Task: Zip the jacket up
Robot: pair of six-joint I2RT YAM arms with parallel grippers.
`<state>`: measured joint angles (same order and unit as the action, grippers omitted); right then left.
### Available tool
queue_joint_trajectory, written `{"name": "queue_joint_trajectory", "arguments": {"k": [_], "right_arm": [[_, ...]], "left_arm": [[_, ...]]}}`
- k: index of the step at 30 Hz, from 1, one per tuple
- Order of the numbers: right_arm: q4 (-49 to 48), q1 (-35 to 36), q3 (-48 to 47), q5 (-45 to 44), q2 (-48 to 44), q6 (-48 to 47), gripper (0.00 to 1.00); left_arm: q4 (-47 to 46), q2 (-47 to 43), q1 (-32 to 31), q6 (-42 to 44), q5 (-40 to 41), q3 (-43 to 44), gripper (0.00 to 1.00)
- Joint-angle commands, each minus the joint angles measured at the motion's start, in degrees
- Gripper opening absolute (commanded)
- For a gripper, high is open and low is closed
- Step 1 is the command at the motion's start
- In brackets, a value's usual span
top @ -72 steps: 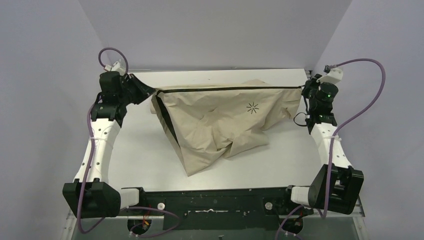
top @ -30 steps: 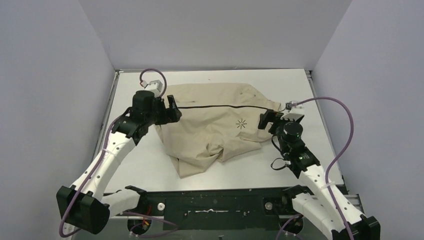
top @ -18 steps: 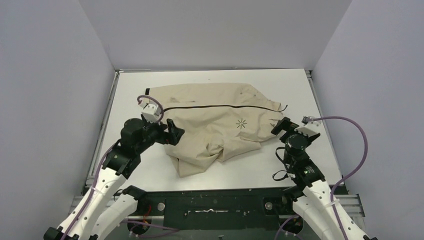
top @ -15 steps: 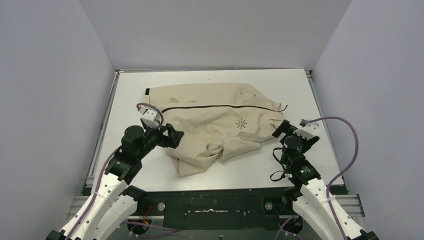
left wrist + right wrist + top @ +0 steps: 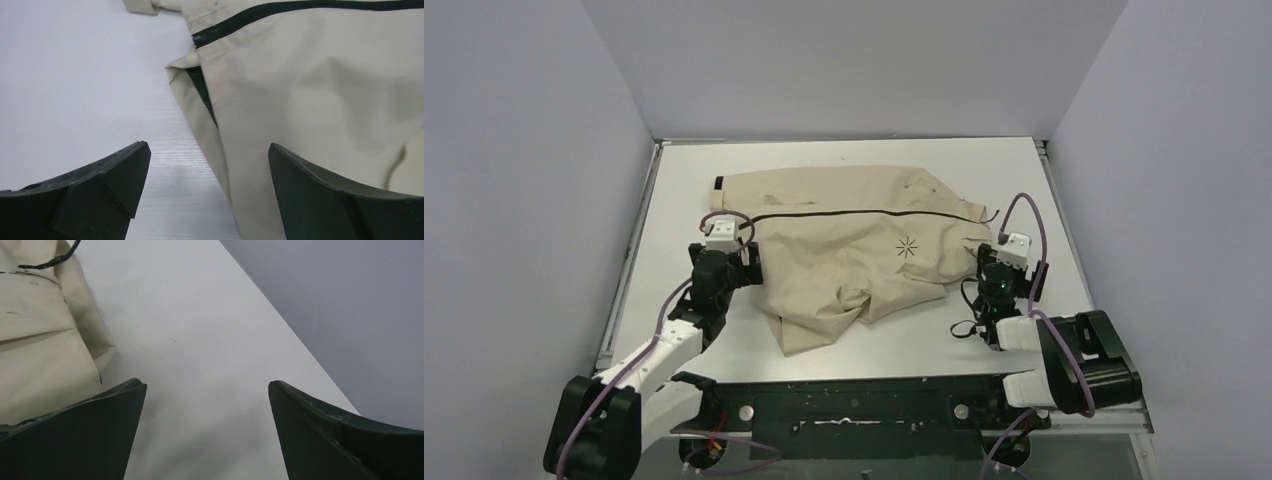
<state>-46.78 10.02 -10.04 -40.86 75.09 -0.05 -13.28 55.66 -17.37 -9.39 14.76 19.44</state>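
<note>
Top external: mounted high at the near side, looking down over the whole table [image 5: 1024, 180]. Left wrist: low, close, facing far; shares the left edge of the jacket [image 5: 325, 100] with the top view. Right wrist: low, close, facing far-right; shares the jacket's right corner and the table's right edge.

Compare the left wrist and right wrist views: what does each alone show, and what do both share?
Left wrist only: the jacket's left edge. Right wrist only: the grey wall and the zipper's loose end. Both: the beige jacket, its dark zipper, the white table, and open, empty jaws, on the left gripper and the right gripper.
</note>
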Motion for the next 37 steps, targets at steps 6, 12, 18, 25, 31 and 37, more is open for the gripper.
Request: {"name": "queue_joint_trajectory", "arguments": {"k": [6,12,18,25,31,37], "right_arm": [[-21.2,-5.1,-1.0,12.1,4.8,-5.1,1.00],[-25.6,-11.5,-0.2,23.2,9.5,-1.2,1.00],[-23.7,-15.6,-2.9,24.6,13.3,3.0,1.00],[-22.9,-15.9,-3.3,24.7,12.9,3.7,1.00],[-22.4,-15.9,-3.4,24.6,12.8,3.8,1.00],[-22.8,-16.0,-3.1,24.6,12.8,3.5,1.00]], "left_arm": [[-34.3,23.2,10.5,5.8,2.9,-0.6,0.90],[-50.9,33.0,16.7,4.2,-2.6,-3.5,0.90],[-57.3,36.7,17.1,4.0,-3.9,-5.4,0.94],[-58.8,36.3,17.1,4.6,-3.0,-6.1,0.94],[-58.4,36.1,17.1,4.4,-3.6,-6.1,0.94],[-58.6,36.2,17.0,4.5,-3.6,-6.1,0.94]]}}
